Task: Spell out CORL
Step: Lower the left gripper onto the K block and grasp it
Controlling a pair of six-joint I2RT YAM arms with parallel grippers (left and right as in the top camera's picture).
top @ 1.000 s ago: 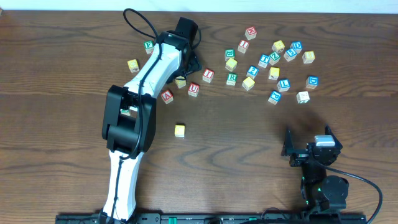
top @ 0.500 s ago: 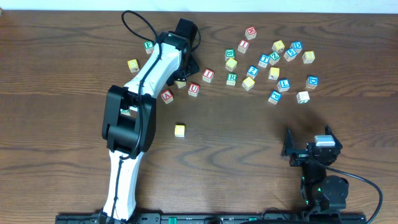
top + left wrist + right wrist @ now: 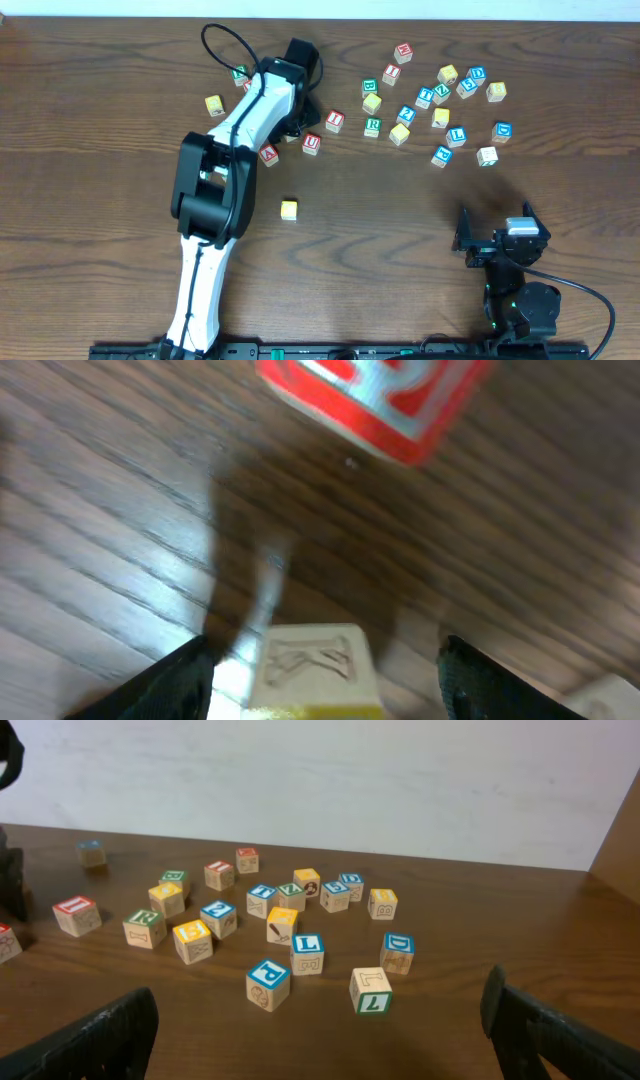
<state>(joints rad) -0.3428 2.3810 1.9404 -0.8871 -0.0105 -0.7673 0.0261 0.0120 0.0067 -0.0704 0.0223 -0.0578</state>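
My left gripper (image 3: 292,128) is low over the table at the back left, next to the red U cube (image 3: 312,143). In the left wrist view the gripper (image 3: 335,685) is open, and a pale cube with a yellow side (image 3: 312,668) stands between its fingers with a gap on each side. A red-faced cube (image 3: 375,400) lies just beyond. A yellow cube (image 3: 289,209) sits alone mid-table. The green R cube (image 3: 372,126) and the blue L cube (image 3: 458,134) lie in the scattered group; the L cube also shows in the right wrist view (image 3: 307,952). My right gripper (image 3: 497,240) is open and empty at the front right, and the right wrist view (image 3: 320,1050) shows nothing between its fingers.
Several other letter cubes are scattered across the back right (image 3: 440,95). A yellow cube (image 3: 214,104) and a green one (image 3: 239,73) lie left of the left arm. A red cube (image 3: 268,155) sits against the arm. A P cube (image 3: 268,984) and a 7 cube (image 3: 371,990) are nearest the right gripper.
The left arm has moved slightly lower and its gripper now covers the yellowish cube beside the red U cube. The right arm has not moved.
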